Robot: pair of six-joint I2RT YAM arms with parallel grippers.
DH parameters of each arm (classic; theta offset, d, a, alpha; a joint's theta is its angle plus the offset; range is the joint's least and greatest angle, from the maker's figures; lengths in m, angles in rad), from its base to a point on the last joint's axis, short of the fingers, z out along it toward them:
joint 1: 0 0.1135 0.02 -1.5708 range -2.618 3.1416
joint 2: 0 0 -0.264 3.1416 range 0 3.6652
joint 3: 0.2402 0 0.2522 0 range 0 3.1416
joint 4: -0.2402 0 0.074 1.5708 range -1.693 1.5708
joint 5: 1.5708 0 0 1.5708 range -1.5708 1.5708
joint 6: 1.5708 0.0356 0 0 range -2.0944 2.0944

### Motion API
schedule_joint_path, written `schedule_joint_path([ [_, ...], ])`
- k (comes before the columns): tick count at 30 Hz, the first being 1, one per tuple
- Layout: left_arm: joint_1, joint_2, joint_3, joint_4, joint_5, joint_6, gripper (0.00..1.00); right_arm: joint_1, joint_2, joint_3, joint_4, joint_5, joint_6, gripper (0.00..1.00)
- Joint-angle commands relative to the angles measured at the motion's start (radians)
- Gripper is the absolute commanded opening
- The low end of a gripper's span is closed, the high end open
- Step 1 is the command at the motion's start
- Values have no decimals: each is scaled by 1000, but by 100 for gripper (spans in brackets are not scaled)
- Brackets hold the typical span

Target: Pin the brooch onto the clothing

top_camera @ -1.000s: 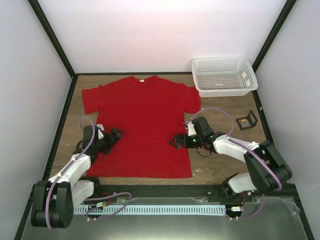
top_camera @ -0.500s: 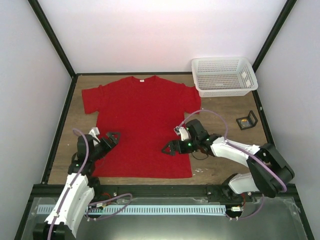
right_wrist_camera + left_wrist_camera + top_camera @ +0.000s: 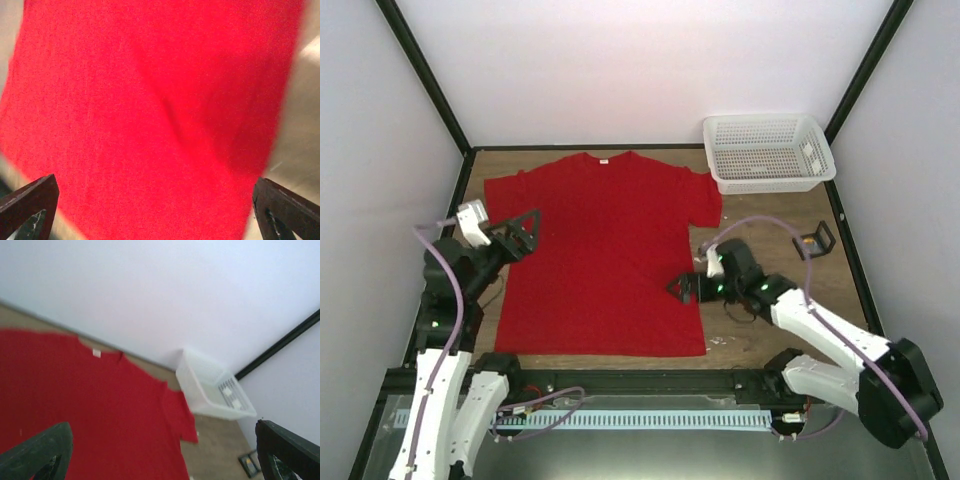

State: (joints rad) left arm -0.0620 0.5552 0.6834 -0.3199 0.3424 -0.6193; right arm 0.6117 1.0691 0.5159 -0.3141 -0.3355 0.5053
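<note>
The red T-shirt (image 3: 600, 250) lies flat on the wooden table, neck label at the far edge. It also fills the right wrist view (image 3: 150, 115) and shows in the left wrist view (image 3: 90, 410). My left gripper (image 3: 525, 232) is raised above the shirt's left side, open wide and empty. My right gripper (image 3: 682, 288) is low over the shirt's right edge, open and empty, its fingertips (image 3: 30, 202) wide apart. I cannot make out the brooch for certain; a small pale spot sits inside the black stand (image 3: 813, 240).
A white mesh basket (image 3: 768, 150) stands at the back right, also in the left wrist view (image 3: 210, 390). The black stand (image 3: 248, 463) is right of the shirt, partly behind the right arm's cable. A small white speck (image 3: 720, 341) lies near the shirt's lower right corner.
My left arm has lifted and swung back and left, from the shirt's lower left edge to above its left side. My right gripper has drawn slightly right, to the shirt's edge.
</note>
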Motion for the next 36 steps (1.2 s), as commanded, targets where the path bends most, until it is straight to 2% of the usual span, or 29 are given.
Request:
schedule_joint_path([
  [1,-20,42,162,-40,-128,162,100,-185,-54,164,-101,202,-100,100],
  [7,-161,82,269,-91,-363,356,100,-460,-15,269,-139,348,-85,100],
  [11,-303,121,277,-99,-527,441,100,-670,6,259,-113,357,-89,100],
  [14,-430,155,311,-105,-579,516,100,-734,63,280,-117,425,-78,100],
  [17,-568,177,313,-79,-722,599,100,-759,127,280,-50,487,-60,97],
  [20,-657,163,255,-42,-778,636,100,-781,222,298,1,536,-36,97],
  [25,-675,140,227,-58,-875,609,100,-828,347,316,104,514,-39,88],
  [29,-673,141,212,-50,-847,596,100,-865,448,342,138,507,-45,81],
  [36,-657,154,198,-35,-833,593,100,-907,484,343,187,491,-37,77],
])
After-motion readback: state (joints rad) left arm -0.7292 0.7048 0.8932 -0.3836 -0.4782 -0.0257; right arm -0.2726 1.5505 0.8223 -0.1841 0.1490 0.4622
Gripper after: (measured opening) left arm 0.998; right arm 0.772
